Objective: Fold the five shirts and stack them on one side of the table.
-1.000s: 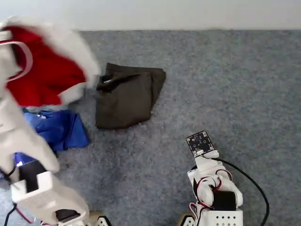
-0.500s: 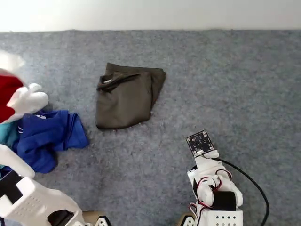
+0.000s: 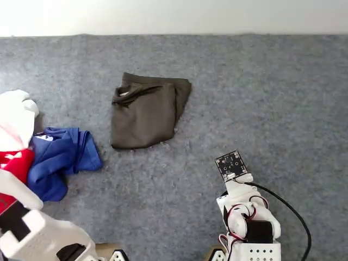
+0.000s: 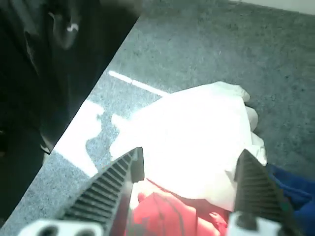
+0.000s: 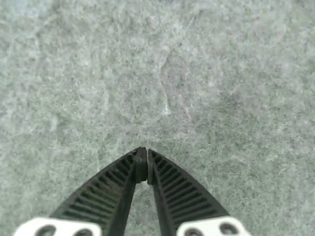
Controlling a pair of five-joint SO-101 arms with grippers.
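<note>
Left pincer (image 4: 191, 153) hangs with its jaws spread wide and nothing between them. Straight below it lies the red-and-white shirt (image 4: 197, 123), white cloth under one jaw and red cloth at the root of the gap. Whether the tips touch the fabric cannot be told.

From above, that red-and-white shirt (image 3: 13, 130) is a crumpled heap at the table's left edge. Its long axis runs along that edge, with the white part farther from the arms and the red part nearer. The blue shirt (image 3: 60, 157) lies bunched against it on the side toward the table's middle. The folded dark brown shirt (image 3: 144, 111) lies flat just beyond the blue one, toward the far edge.

By my reading, the left arm (image 3: 38, 239) is the nearer one for any grasp on the heap. The right pincer (image 5: 142, 160) is clenched on nothing, over bare grey table (image 5: 206, 73) near the near edge and well apart from all three garments.

The left wrist view gives the jaw spread and the line where white meets red, plus a corner of blue cloth. The high view gives what that one cannot: how the heap lies against its neighbours and how far off the right arm (image 3: 247, 217) stands.
</note>
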